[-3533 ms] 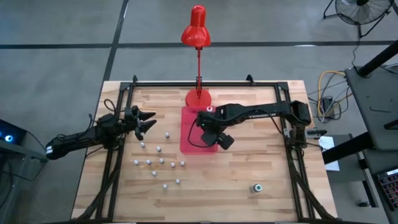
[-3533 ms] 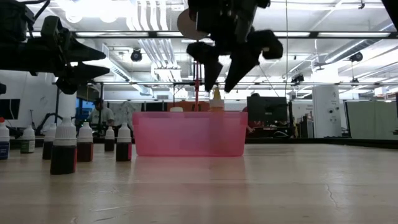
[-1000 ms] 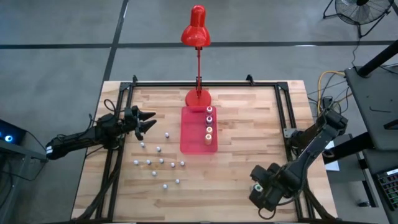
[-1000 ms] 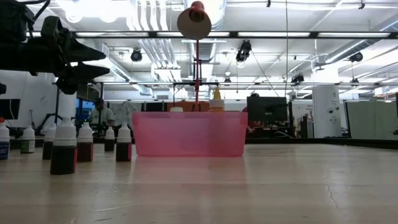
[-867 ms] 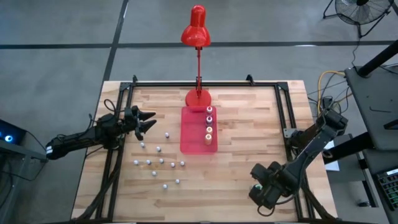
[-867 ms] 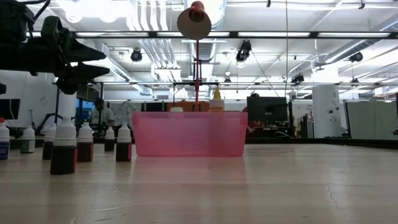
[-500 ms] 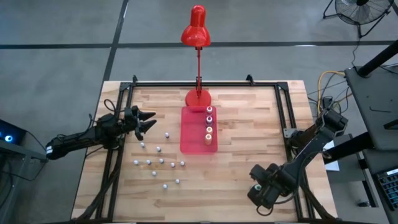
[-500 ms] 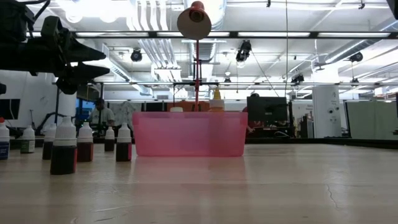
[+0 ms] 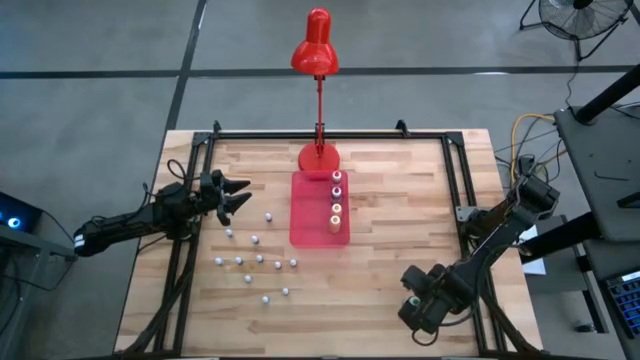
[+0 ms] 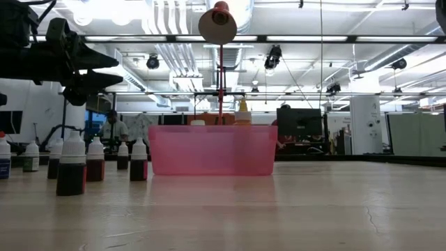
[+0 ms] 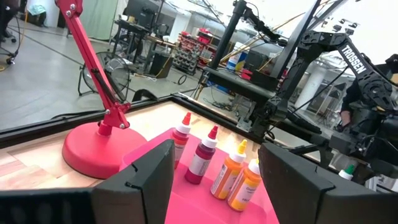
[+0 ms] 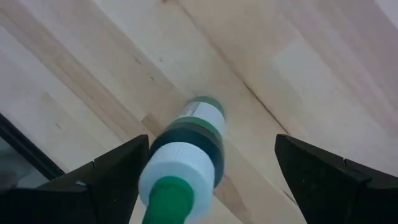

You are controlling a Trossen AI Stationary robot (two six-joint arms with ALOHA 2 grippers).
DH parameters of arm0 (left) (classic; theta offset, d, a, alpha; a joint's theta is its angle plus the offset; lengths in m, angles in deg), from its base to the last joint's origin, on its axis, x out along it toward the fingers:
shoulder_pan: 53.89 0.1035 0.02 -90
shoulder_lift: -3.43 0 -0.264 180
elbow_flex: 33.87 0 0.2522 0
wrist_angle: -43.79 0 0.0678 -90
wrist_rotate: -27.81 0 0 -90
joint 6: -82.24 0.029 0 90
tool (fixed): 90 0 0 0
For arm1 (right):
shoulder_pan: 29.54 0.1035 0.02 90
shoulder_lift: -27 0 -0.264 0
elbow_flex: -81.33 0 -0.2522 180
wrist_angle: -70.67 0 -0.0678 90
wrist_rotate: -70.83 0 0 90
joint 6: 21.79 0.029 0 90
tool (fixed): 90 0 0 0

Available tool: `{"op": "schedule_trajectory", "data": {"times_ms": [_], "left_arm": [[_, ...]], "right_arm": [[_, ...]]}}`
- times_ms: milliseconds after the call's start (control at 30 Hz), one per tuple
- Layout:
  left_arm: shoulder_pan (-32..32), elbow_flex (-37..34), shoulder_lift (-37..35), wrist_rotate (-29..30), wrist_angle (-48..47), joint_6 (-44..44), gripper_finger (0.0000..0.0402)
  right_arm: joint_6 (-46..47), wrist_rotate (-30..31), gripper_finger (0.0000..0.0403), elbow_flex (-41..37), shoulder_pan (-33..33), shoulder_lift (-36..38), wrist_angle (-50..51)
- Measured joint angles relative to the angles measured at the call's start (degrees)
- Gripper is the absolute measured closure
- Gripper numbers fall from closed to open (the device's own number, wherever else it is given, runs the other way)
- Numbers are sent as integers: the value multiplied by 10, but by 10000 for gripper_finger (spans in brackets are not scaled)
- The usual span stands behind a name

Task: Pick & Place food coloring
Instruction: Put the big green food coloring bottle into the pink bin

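Observation:
A teal-capped food coloring bottle (image 12: pixel 185 154) stands upright on its base on the wood near the table's near right corner. My right gripper (image 9: pixel 413 305) hangs over it, open, pointing down, one finger on each side of the bottle (image 12: pixel 211 180). Several bigger bottles (image 11: pixel 214 160) with pink, red, orange and yellow caps stand in the pink tray (image 9: pixel 312 228). Several small whitish-capped bottles (image 9: pixel 255 262) stand on the table's left half (image 10: pixel 73 167). My left gripper (image 9: pixel 238 195) waits open at the left edge, above the table.
The red desk lamp's base (image 9: pixel 318 156) sits just behind the tray, and its head (image 10: pixel 216 22) is up behind it too. Black frame rails (image 9: pixel 470 250) run along the table's left and right sides. Bare wood lies between the tray and my right gripper.
My right gripper has swung from above the pink tray to the table's near right part. During the last second it has edged slightly toward the left over the teal-capped bottle. My left arm has kept still.

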Motion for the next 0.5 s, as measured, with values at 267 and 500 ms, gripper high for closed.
{"op": "schedule_trajectory", "data": {"times_ms": [267,500], "left_arm": [[0,0,0,0,0,0,197],[0,0,0,0,0,0,197]], "right_arm": [[0,0,87,-5,0,0,-11],[0,0,145,-6,0,0,-11]]}}
